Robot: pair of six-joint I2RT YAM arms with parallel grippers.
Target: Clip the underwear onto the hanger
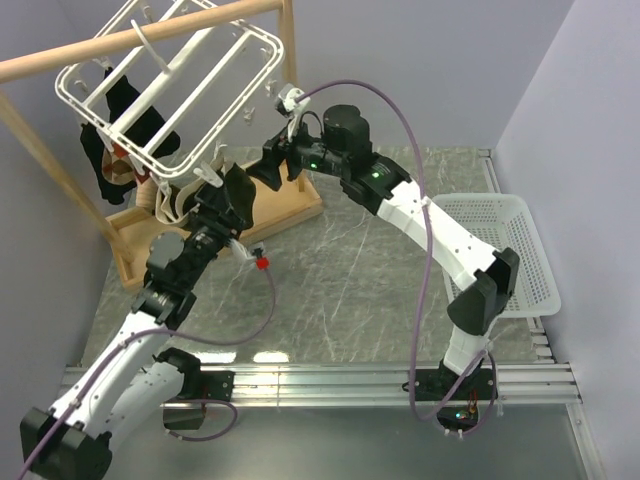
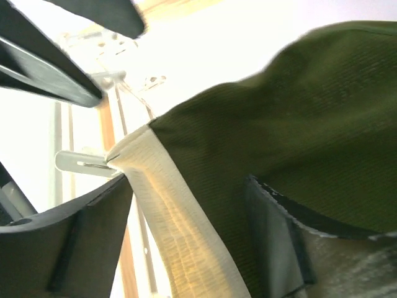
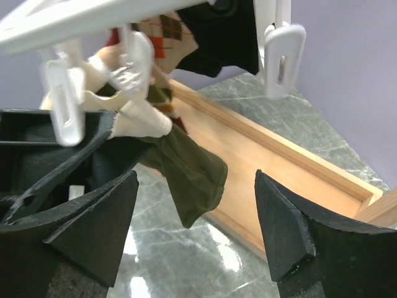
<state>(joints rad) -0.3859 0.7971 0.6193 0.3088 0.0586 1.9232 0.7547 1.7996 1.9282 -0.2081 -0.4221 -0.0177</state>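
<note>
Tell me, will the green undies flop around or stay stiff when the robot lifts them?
Probably floppy: the underwear sags in soft folds below the left gripper. It looks light, thin knit cloth. It likely won't slip easily, since the ribbed cream band bunches where it's held.

White-and-black arms (image 1: 430,235) with purple cables (image 1: 420,300), green lights.

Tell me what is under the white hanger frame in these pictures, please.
Under the hanger hang its clips, a black garment with argyle patches and the olive underwear, beside the open left gripper. A clip grips the underwear.
</note>
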